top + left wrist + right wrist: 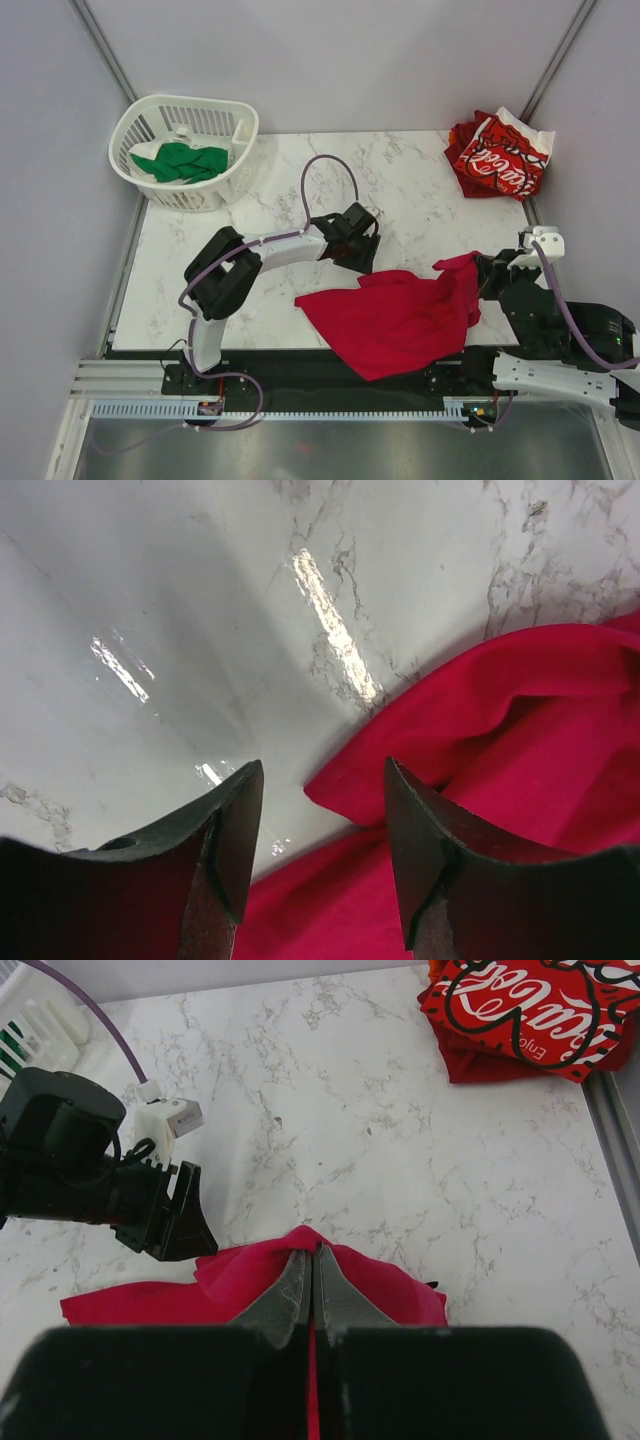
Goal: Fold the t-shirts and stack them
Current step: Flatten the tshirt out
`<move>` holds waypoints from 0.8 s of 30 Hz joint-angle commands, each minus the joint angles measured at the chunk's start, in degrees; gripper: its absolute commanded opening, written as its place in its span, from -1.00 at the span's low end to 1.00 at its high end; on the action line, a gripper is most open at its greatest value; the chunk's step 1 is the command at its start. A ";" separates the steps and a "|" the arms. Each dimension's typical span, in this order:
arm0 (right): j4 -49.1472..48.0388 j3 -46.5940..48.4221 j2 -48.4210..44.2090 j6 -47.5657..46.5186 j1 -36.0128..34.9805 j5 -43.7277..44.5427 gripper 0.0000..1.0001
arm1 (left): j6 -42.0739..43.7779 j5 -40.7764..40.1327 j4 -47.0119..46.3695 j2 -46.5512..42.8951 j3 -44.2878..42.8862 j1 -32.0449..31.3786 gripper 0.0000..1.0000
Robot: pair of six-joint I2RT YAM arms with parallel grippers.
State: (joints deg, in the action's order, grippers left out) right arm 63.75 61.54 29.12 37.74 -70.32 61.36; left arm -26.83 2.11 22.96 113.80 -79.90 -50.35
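Observation:
The plain crimson-red t-shirt [400,318] lies bunched at the table's near edge, partly hanging over it. My right gripper [478,272] is shut on its right edge and holds that part raised; in the right wrist view [312,1252] red cloth shows between the closed fingers. My left gripper [352,262] is open and empty just above the shirt's far edge; the left wrist view shows the gripper [322,790] over a cloth corner [460,720]. The red-and-white lettered t-shirt [502,155] lies folded at the far right corner. The green t-shirt [182,160] is in the basket.
The white slatted basket [235,130] stands at the far left corner. The marble table [420,210] ends in a dark rail at the near side. Grey walls close in the back and sides. The left arm [260,255] stretches across the table's middle.

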 commanded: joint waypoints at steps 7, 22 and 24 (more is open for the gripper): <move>-1.17 0.16 -3.81 -1.26 -0.25 3.15 -1.00 | 1.08 -0.53 -1.60 0.72 0.00 -2.30 0.14; 0.59 0.78 -4.78 0.67 -0.16 2.27 -1.00 | -1.38 -7.29 -1.60 1.42 2.03 -3.62 -0.05; 0.77 0.69 -4.69 0.93 -0.08 2.27 -1.00 | -1.38 -7.82 -1.60 1.78 1.85 -3.62 -0.05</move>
State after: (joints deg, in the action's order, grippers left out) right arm 64.07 61.54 24.75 37.82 -70.32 62.87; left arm -27.16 -1.83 22.15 114.72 -78.37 -53.80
